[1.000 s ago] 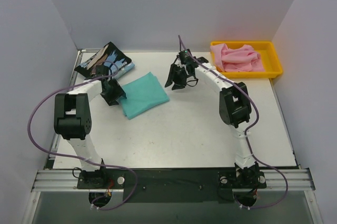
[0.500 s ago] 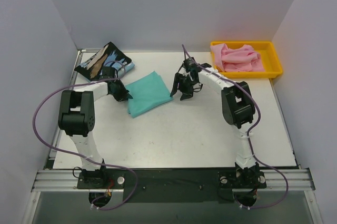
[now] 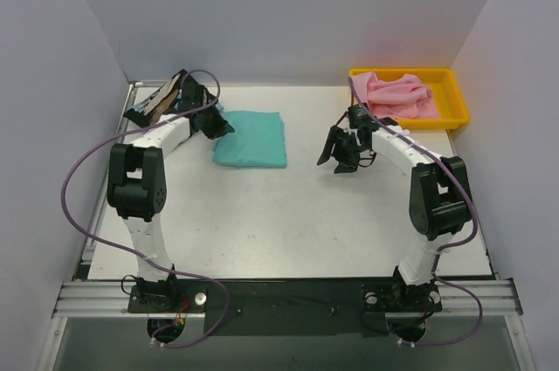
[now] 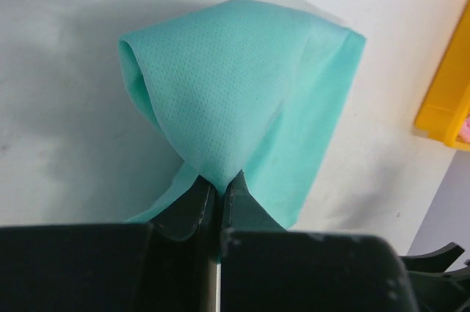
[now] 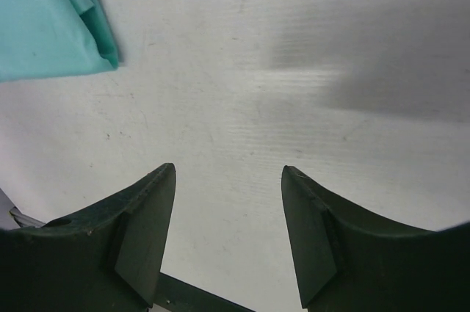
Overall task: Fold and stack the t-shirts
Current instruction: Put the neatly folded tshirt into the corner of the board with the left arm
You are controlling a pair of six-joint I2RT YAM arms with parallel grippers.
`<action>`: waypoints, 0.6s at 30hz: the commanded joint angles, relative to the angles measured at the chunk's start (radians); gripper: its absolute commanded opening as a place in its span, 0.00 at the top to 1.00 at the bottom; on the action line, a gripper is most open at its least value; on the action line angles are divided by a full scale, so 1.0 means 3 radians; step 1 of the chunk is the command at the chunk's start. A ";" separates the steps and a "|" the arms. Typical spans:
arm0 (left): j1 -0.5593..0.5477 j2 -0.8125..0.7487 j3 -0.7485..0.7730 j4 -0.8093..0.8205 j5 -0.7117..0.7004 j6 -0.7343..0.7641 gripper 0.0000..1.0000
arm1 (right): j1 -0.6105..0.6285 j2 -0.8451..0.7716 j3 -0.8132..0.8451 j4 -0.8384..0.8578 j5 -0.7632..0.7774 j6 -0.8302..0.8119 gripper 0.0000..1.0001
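The left hand [image 4: 219, 189] is pinched tight on the teal t-shirt [image 4: 228, 92]. The right hand [image 5: 228, 176] gapes, holding nothing, over the bench [image 5: 242, 55].

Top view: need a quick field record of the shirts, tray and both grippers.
teal shirt: folded, on table, left edge pinched
left gripper: shut on teal shirt
right gripper: open, empty, over bare table
pink shirt: crumpled in yellow tray
black shirt: far left corner, partly hidden by left arm
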 commanded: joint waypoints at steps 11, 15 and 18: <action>-0.0080 0.1048 0.1959 -0.0195 -0.0272 0.0190 1.00 | -0.0208 -0.0543 -0.0513 -0.0334 0.0316 -0.0246 0.45; -0.0003 0.1325 0.2559 -0.0211 -0.0323 0.0180 1.00 | -0.0208 -0.0594 -0.0585 -0.0421 0.0408 -0.0271 0.45; 0.0093 0.1463 0.2871 -0.0201 -0.0349 0.0154 1.00 | -0.0208 -0.0620 -0.0651 -0.0467 0.0439 -0.0292 0.45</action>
